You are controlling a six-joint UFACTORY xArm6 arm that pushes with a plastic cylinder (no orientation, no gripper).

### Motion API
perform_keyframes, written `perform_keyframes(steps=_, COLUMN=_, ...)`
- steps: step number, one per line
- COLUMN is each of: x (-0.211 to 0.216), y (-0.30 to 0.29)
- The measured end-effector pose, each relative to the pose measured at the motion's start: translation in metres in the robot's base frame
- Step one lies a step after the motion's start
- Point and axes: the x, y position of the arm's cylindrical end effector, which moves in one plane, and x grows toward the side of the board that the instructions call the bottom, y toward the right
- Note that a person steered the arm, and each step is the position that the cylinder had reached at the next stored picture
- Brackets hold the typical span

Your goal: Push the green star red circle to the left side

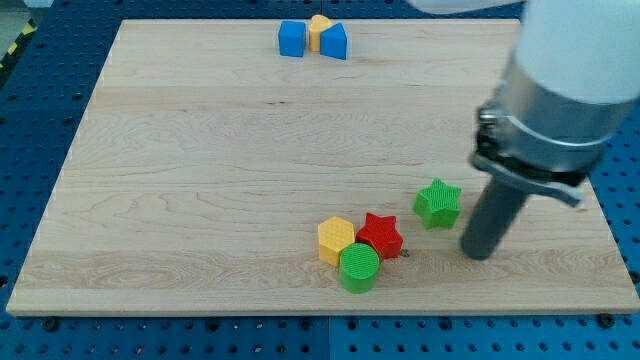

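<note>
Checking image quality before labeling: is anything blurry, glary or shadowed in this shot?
Camera view: the arm's pale housing at the view's right is large and soft; my tip is blurred by motion and the green star is sharp; lighting even, shadows faint, no glare.

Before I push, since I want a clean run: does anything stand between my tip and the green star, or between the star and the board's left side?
Nothing lies between my tip and the green star. Leftward, the red star, yellow hexagon and green circle cluster just below the straight path.
</note>
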Motion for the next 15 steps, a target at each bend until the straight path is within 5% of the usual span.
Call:
perform_keyframes(steps=3, x=-0.057, y=0.079)
perform_keyframes(steps=7, x=-0.072, y=0.07)
perform_keyframes(steps=15, x=-0.045, y=-0.121)
